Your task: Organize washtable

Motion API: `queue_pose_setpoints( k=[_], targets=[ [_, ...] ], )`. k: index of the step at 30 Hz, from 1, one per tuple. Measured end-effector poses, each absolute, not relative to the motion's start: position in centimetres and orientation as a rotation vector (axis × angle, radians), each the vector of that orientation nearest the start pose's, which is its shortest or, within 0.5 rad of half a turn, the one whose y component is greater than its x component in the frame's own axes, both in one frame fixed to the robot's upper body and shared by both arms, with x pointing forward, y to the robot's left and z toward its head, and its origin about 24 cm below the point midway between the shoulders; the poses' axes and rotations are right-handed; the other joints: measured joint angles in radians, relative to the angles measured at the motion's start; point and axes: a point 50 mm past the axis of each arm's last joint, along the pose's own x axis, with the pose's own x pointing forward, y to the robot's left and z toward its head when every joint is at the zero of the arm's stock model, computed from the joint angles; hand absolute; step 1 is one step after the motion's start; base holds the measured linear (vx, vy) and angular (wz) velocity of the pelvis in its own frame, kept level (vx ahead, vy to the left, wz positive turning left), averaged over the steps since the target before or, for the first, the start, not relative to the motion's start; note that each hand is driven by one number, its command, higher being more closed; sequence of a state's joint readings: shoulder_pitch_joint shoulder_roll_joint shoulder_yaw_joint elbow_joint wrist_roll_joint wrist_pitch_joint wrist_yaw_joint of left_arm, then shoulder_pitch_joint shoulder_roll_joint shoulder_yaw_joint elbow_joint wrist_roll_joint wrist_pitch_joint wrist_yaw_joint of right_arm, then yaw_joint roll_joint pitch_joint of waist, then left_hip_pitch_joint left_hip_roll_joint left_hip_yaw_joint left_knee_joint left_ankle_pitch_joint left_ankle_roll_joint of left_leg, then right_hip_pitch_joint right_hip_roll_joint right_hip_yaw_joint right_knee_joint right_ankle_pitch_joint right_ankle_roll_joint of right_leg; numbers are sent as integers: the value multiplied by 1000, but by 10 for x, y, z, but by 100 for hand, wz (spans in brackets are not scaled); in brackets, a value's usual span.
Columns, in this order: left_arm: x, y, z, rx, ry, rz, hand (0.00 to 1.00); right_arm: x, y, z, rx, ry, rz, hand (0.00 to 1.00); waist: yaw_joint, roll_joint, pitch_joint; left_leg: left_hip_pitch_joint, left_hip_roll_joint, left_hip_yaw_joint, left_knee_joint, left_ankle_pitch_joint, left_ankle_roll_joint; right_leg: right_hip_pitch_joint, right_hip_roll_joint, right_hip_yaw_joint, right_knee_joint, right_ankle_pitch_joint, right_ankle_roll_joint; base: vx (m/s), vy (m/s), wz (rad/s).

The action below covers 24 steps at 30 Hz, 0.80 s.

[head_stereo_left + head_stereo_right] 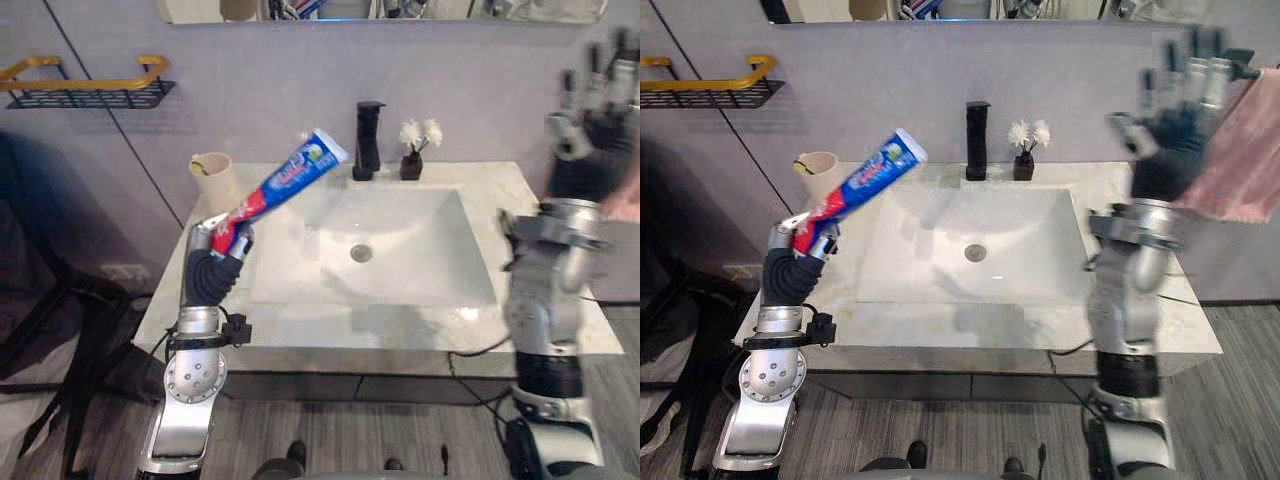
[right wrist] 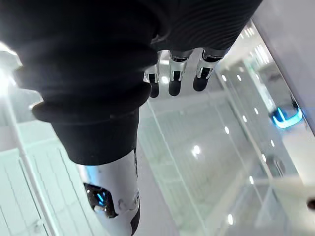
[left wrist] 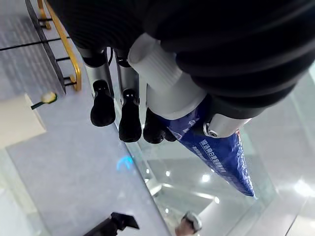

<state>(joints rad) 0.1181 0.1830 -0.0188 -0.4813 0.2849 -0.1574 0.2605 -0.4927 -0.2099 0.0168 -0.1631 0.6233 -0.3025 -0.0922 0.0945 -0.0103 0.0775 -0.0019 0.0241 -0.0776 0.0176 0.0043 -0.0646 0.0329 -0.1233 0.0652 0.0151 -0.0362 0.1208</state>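
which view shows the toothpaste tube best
The left eye view: nearly the whole toothpaste tube shows, tilted up from the left hand. The right eye view shows much the same; the left wrist view, its blue body up close.

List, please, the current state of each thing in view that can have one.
toothpaste tube: lifted above the counter, tilted, cap on, held by its cap end.
left hand: shut on the toothpaste tube.
right hand: raised, fingers straight, holding nothing.
cup: upright at the counter's back left corner.
faucet: no water running.
flower pot: upright beside the faucet.
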Motion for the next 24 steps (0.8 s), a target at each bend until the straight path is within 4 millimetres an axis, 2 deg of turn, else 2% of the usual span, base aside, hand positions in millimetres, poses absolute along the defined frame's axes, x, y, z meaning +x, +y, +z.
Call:
queue_pose_setpoints(
  k=[1,2,3,4,6,8,9,15,24],
  targets=[
    [210,172,144,385,-578,232,100,290,-146,231,500,-829,211,0,4,0,0,0,0,-2,1,0,0,0,0,-1,0,0,0,-50,7,4],
    [209,172,144,374,-579,243,100,294,-124,225,518,-773,279,0,6,0,0,0,-2,-6,0,-1,-3,0,-1,-4,1,-1,-1,-35,5,5],
    [209,172,144,368,-580,251,100,296,-114,222,527,-742,310,0,8,0,0,0,-3,-6,0,-2,-4,0,-2,-4,1,-1,-1,-35,13,4],
    [209,171,144,358,-582,260,100,297,-95,216,548,-686,375,0,8,1,0,0,-5,-7,0,-4,-6,0,-4,-5,1,-2,-4,0,0,0],
    [209,167,143,340,-582,260,100,296,-62,201,592,-568,495,0,6,1,1,0,-7,-7,0,-4,-6,0,-7,-6,2,-4,-7,0,0,0],
    [209,165,143,331,-576,255,100,293,-42,192,608,-499,564,0,5,2,1,0,-8,-7,0,-4,-6,0,-8,-6,1,-4,-7,0,0,0],
    [210,162,141,322,-569,250,100,289,-26,184,607,-432,641,0,5,3,2,-1,-8,-8,0,-4,-6,0,-8,-7,1,-4,-7,0,0,0],
    [213,150,135,309,-536,199,100,278,5,166,619,-295,796,0,4,10,6,-2,-8,-11,-1,-4,-6,0,-7,-10,-2,-3,-5,0,0,0],
    [226,132,131,306,-528,123,100,273,19,157,654,-202,864,0,2,14,9,-3,-8,-11,-2,-6,-8,0,-6,-5,-10,0,-3,2,1,-1]
  ],
)
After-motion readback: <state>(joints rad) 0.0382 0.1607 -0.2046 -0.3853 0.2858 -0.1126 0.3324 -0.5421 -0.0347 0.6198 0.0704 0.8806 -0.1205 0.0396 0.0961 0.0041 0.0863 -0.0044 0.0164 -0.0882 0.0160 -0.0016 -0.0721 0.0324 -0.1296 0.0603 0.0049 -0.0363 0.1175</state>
